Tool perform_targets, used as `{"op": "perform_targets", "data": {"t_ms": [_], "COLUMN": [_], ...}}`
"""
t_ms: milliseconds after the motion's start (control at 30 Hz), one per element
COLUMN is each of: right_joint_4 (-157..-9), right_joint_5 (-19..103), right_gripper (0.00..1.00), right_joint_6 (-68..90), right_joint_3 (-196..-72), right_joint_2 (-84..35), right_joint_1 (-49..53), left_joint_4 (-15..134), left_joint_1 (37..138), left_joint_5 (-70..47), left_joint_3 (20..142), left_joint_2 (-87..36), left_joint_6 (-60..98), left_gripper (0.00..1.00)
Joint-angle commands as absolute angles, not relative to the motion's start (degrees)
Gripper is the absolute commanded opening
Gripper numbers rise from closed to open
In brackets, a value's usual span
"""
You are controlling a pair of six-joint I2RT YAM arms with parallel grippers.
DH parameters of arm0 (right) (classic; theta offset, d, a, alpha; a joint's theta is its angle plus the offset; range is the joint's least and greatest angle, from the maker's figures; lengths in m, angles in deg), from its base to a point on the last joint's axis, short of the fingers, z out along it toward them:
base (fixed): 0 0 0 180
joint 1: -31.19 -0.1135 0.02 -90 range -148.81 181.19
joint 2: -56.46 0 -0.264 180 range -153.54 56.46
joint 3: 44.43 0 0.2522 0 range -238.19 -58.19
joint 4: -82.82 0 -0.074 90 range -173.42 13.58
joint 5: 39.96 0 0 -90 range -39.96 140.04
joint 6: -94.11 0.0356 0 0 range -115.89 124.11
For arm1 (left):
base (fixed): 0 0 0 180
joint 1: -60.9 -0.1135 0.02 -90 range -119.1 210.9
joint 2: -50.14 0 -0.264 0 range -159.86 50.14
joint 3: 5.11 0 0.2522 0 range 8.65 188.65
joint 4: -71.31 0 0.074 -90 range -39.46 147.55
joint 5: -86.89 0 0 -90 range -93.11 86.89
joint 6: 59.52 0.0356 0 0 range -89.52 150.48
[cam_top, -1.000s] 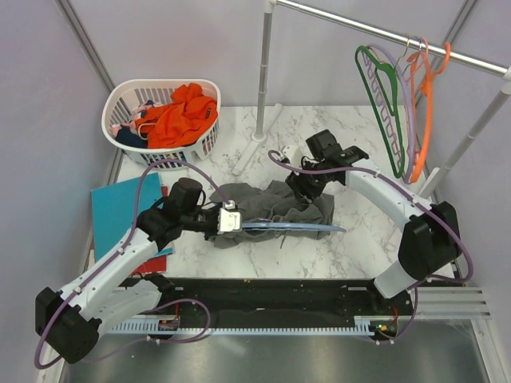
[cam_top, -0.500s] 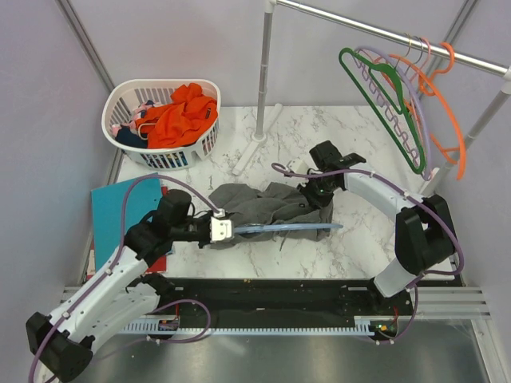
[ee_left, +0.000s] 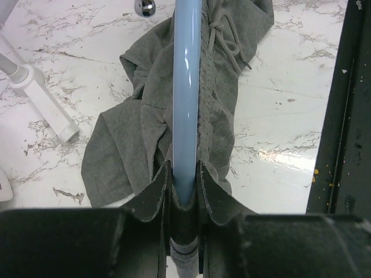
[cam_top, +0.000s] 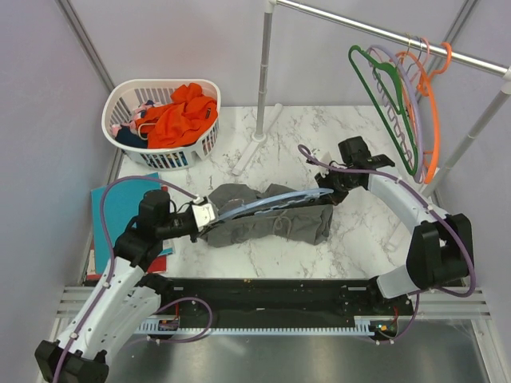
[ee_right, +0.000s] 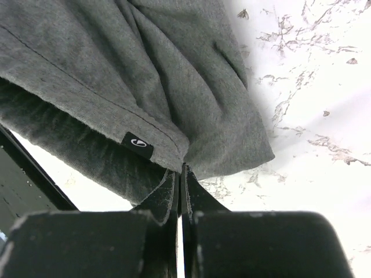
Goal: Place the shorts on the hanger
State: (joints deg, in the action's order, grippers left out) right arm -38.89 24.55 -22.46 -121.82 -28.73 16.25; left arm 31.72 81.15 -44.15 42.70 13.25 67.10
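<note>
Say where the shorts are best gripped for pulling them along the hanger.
The shorts' hemmed edge at the right end, from the right, where the right gripper pinches it: a thin free fold, opposite the left gripper clamping the hanger.

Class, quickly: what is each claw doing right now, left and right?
Left claw: closed, holding the light-blue hanger.
Right claw: closed, pinching the edge of the dark grey shorts.
</note>
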Motion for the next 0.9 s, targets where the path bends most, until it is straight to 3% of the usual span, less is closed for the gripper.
{"op": "perform_targets", "data": {"t_ms": [0,333,600,867], "right_joint_4": [-39.4,-41.9,-40.7,-40.4], "right_joint_5": [32.6,31.1,29.8,29.4], "right_gripper": [0.0,0.0,0.0,0.0], "right_joint_6": [-24.2,-21.1,-20.2,-20.9], "right_joint_3": [-119.8,-117.5,-119.2,-120.7], "right_joint_2": [-26.1,-25.3,-25.3,-25.6], "right_joint_1": [20.0,20.1,22.0,23.5], "left_joint_4": [32.2,42.5,25.8,16.2], "left_joint_1": [77.4,76.6,76.6,76.6], "left_joint_5": [-42.7,-44.7,-44.2,-41.6], "left_joint_3": [42.6,41.5,44.9,47.3], "left_joint_2": [14.5,16.0,13.6,10.9], "left_joint_6": [64.1,47.7,69.1,80.7], "left_gripper": [0.02,0.02,0.02,0.02]}}
